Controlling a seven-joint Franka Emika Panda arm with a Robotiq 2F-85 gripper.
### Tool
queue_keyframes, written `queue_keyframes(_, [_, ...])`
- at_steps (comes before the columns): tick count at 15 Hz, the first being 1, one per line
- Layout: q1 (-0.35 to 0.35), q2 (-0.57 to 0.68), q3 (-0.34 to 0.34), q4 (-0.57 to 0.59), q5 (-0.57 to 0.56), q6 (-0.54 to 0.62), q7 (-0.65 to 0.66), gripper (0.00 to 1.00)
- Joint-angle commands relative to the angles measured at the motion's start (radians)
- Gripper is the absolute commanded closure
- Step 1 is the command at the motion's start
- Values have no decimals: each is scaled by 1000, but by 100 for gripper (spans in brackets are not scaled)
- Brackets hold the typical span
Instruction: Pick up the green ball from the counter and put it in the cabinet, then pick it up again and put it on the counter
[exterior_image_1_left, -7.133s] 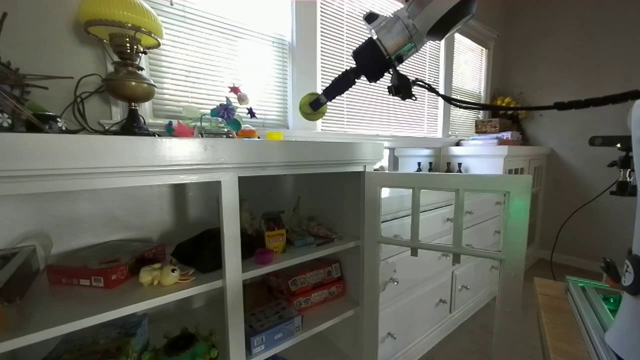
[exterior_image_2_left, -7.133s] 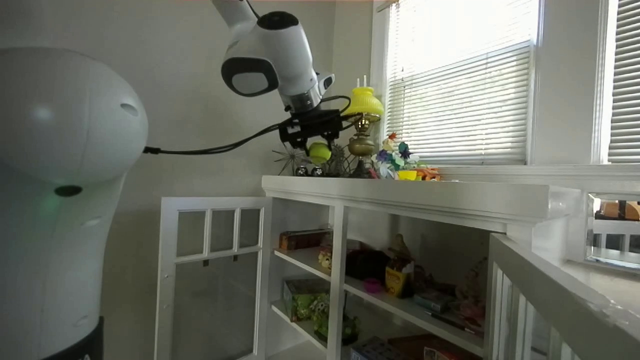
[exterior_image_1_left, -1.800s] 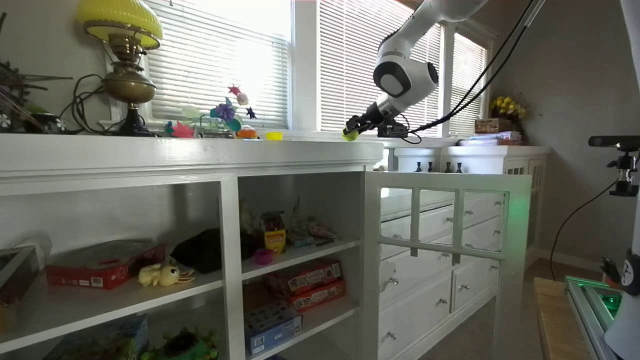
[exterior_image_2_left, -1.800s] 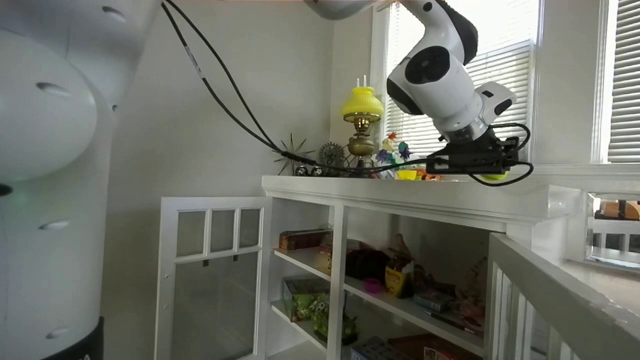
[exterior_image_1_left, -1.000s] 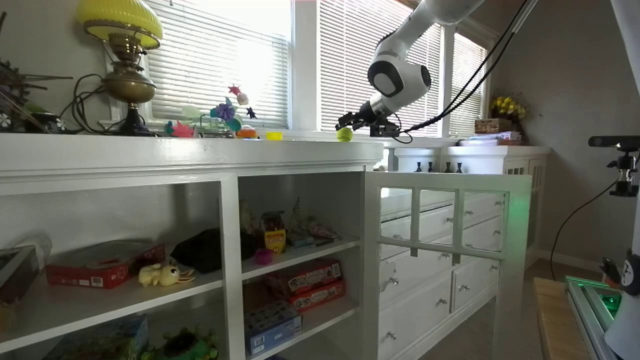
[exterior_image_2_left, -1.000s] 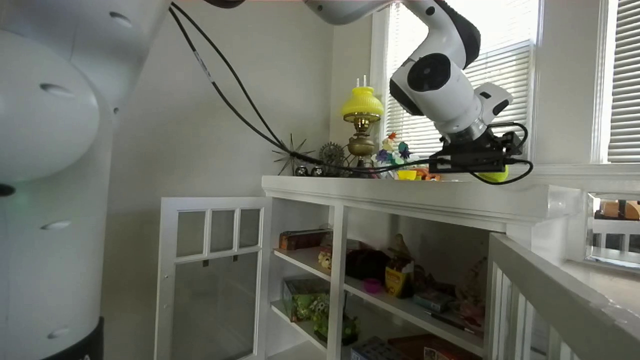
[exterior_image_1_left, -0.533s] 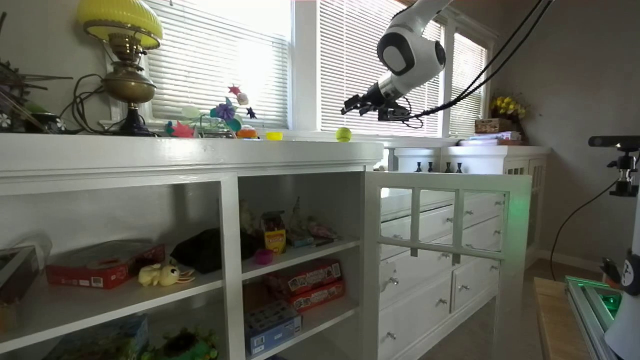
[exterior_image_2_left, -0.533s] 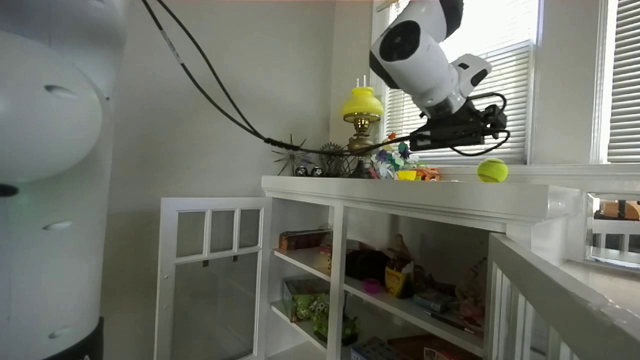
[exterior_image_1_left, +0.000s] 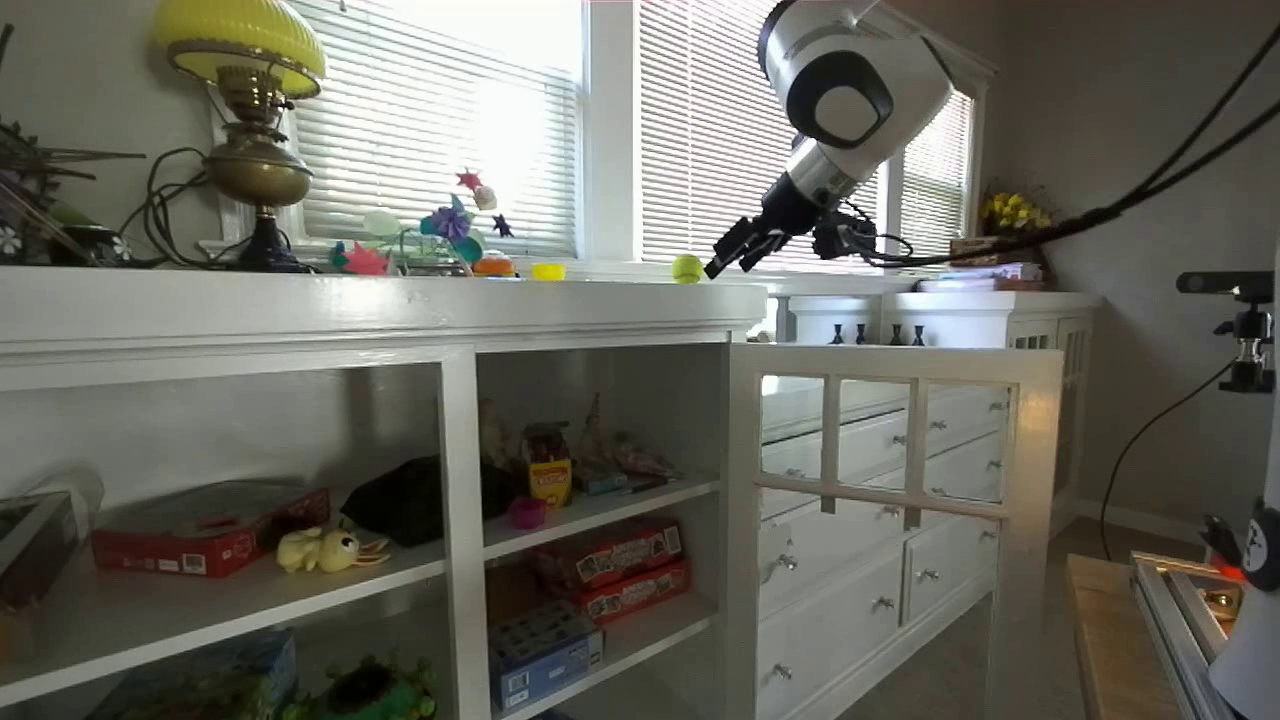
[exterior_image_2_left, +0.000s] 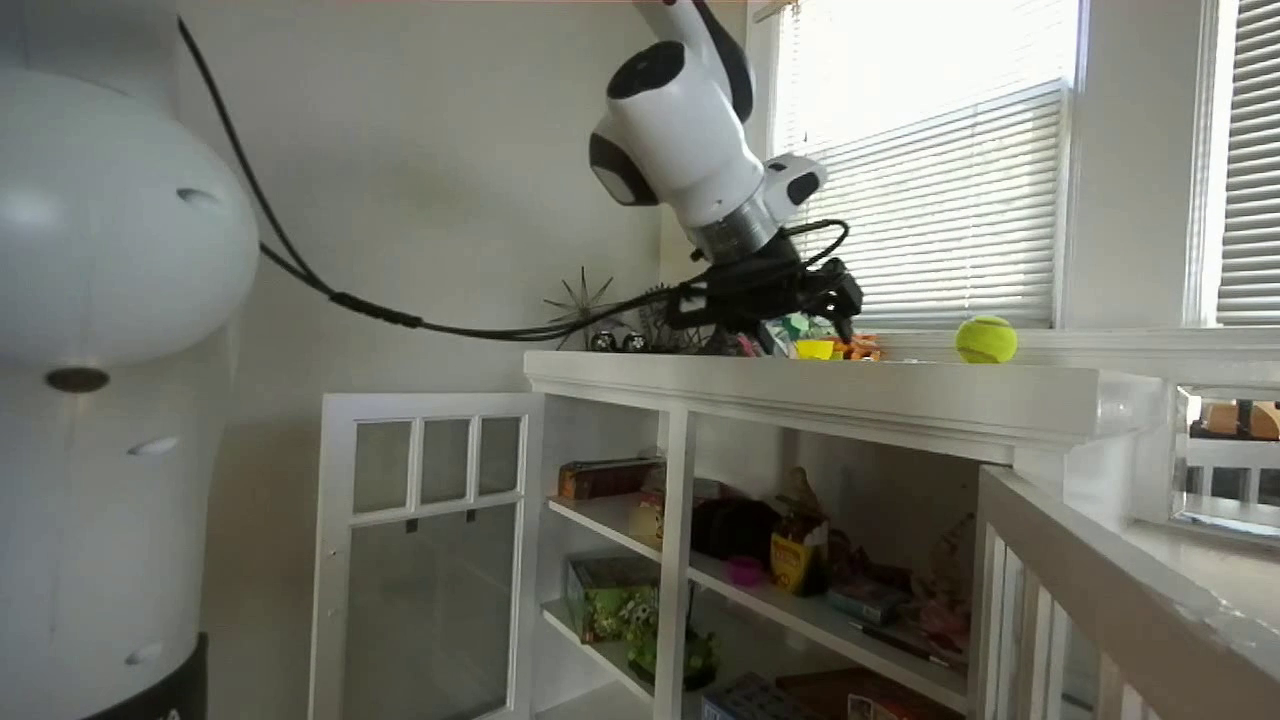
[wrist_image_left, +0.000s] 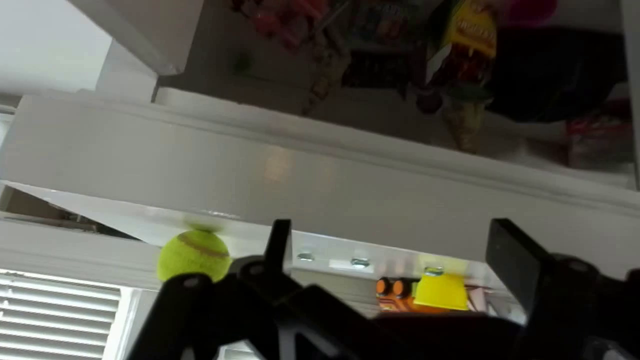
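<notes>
Sitting on white counter (exterior_image_2_left: 800, 385) near bright window (exterior_image_2_left: 930, 200): green ball (exterior_image_2_left: 986, 340). Claw (wrist_image_left: 391, 230) is hanging clear of it, fingers (wrist_image_left: 517, 260) wide apart.

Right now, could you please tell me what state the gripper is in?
Gripper: open, jaws spread wide, holding nothing; the green ball rests on the counter, outside its grasp.
</notes>
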Motion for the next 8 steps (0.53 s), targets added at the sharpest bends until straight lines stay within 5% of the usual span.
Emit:
queue_keyframes(1, [61, -201, 41, -250, -163, 20, 154, 0])
queue_keyframes(2, [189, -221, -55, -274, -126, 42, 95, 0])
queue_keyframes(4, [333, -259, -129, -370, -166, 19, 137, 0])
queue_keyframes(5, [203, -173, -53, -257, -95, 30, 74, 0])
queue_keyframes(6, [189, -201, -1, -341, -252, 1, 261, 0])
queue_keyframes(8, [224, -216, -12, -381, -257, -9, 271, 0])
